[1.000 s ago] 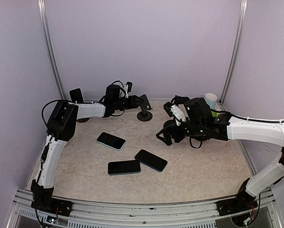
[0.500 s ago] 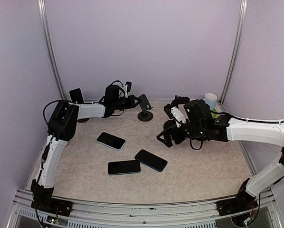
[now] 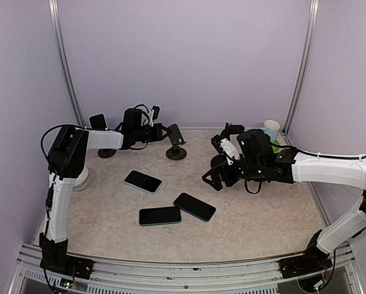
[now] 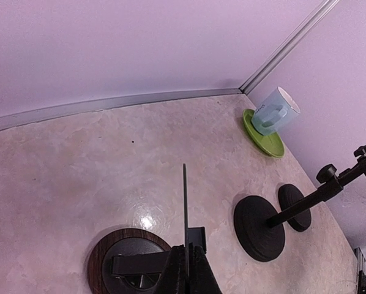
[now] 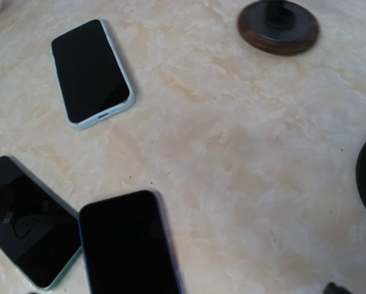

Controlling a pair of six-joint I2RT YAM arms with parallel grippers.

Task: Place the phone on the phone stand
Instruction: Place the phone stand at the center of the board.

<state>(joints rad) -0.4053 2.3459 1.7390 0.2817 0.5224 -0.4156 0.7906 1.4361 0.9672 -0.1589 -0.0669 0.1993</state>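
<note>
Three dark phones lie flat mid-table: one with a pale case (image 3: 142, 181) (image 5: 91, 70), one with a green edge (image 3: 160, 215) (image 5: 24, 223) and one with a blue edge (image 3: 194, 206) (image 5: 128, 245). At the back stands a phone stand (image 3: 175, 144) on a round wood-rimmed base (image 4: 128, 263). My left gripper (image 3: 163, 131) (image 4: 188, 251) is shut on the stand's thin upright plate (image 4: 185, 196). My right gripper (image 3: 215, 176) hovers open above the table, right of the phones, holding nothing.
Another stand (image 3: 99, 122) at the far left back carries a phone. Two black stand bases (image 4: 259, 228) (image 4: 294, 207) sit behind my right arm. A pale blue cup (image 3: 271, 128) (image 4: 275, 111) rests on a green plate (image 4: 265, 141) in the back right corner.
My left gripper has shut on the stand's plate and pulled the stand to the left along the back. My right arm has stayed nearly still.
</note>
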